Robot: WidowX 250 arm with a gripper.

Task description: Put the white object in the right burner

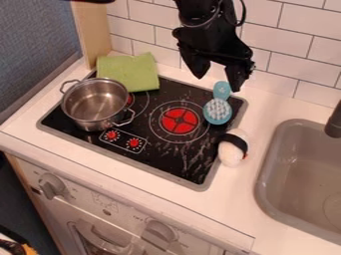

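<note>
Pincer (218, 83) parted wide, it hangs in the upper right of the frame; the white object (231, 150) lies well below it in the picture, at the right edge of the cooktop (163, 158), with the blue brush (218, 110) between. The object's long axis runs nearly up and down the frame, so the tips look set to straddle it crosswise.
</note>
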